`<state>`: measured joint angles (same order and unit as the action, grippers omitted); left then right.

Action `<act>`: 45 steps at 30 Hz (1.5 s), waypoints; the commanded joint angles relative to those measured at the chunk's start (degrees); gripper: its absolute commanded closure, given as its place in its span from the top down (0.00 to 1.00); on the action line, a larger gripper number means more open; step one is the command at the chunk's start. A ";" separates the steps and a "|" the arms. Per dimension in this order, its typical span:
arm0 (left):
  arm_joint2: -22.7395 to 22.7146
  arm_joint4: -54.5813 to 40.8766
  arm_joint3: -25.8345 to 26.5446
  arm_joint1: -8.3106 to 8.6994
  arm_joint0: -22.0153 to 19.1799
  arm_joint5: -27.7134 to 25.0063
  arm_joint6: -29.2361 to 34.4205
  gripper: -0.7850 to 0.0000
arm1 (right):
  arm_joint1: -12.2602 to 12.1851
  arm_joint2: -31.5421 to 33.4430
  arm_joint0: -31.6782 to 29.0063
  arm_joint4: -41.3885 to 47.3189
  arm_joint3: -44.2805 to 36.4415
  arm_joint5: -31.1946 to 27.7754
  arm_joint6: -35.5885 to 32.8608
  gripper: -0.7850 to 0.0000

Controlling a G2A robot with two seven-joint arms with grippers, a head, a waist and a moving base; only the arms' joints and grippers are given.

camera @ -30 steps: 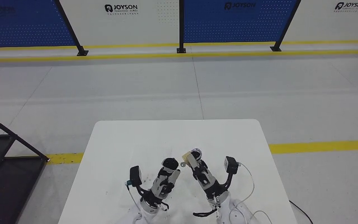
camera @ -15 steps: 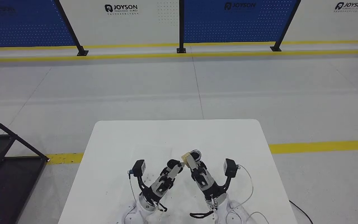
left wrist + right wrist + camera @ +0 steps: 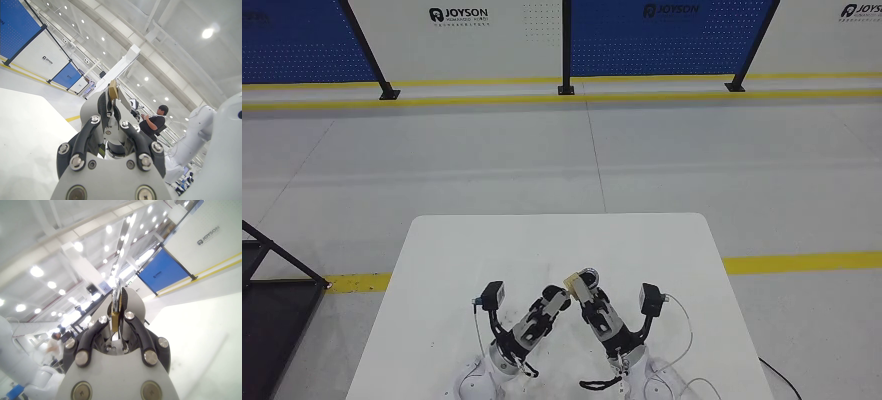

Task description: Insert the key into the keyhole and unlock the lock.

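Right claw (image 3: 117, 303): clamped on brass lock (image 3: 115, 320), silver shackle (image 3: 116, 291) beyond its tips.
Left claw (image 3: 111, 103): closing; lock's brass end at its tips.

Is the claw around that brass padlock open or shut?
Shut: the right gripper squeezes the brass padlock from both sides.

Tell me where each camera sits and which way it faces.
Top view: on the robot above its arms, looking down at the white table and floor beyond; left gripper and right gripper meet at the brass lock.
Left wrist view: on the left wrist, looking along closing fingers up toward the ceiling; they seem to pinch the key.
Right wrist view: on the right wrist, also angled ceilingward; its fingers clamp the lock.
Shared: both wrist views show the lock and table.
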<state>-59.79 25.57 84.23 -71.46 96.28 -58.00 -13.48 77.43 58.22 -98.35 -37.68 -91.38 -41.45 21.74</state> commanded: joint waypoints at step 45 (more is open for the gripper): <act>-2.41 2.53 0.30 0.15 1.55 0.01 -0.27 0.00 | -2.14 4.04 -1.88 1.60 -3.74 1.08 -12.19 0.00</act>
<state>-62.16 27.95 84.49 -71.30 97.82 -57.99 -13.72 75.31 62.32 -100.25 -36.11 -95.03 -40.65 9.82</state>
